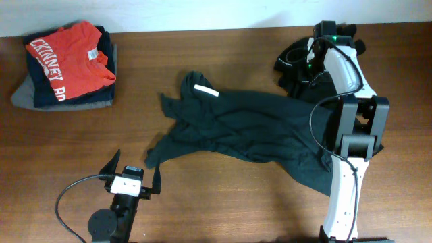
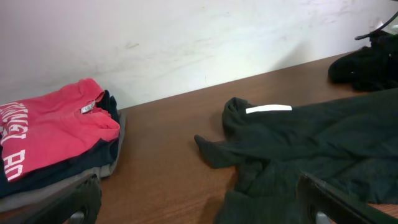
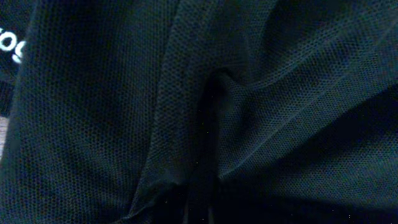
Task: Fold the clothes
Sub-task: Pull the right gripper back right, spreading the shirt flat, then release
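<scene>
A dark grey-green T-shirt [image 1: 250, 128] lies crumpled across the middle of the table, with a white tag [image 1: 206, 90] near its collar. It also shows in the left wrist view [image 2: 323, 143]. A black garment [image 1: 291, 64] is heaped at the back right. My right gripper [image 1: 309, 59] is down in that heap. The right wrist view is filled with dark mesh fabric [image 3: 186, 112] and its fingers are hidden. My left gripper [image 1: 135, 170] is open and empty near the front edge, just short of the T-shirt's lower left corner [image 2: 249, 205].
A stack of folded clothes with a red shirt with white lettering [image 1: 67, 57] on top sits at the back left; it also shows in the left wrist view [image 2: 50, 134]. The right arm [image 1: 351, 135] reaches over the T-shirt's right end. A white wall runs behind the table.
</scene>
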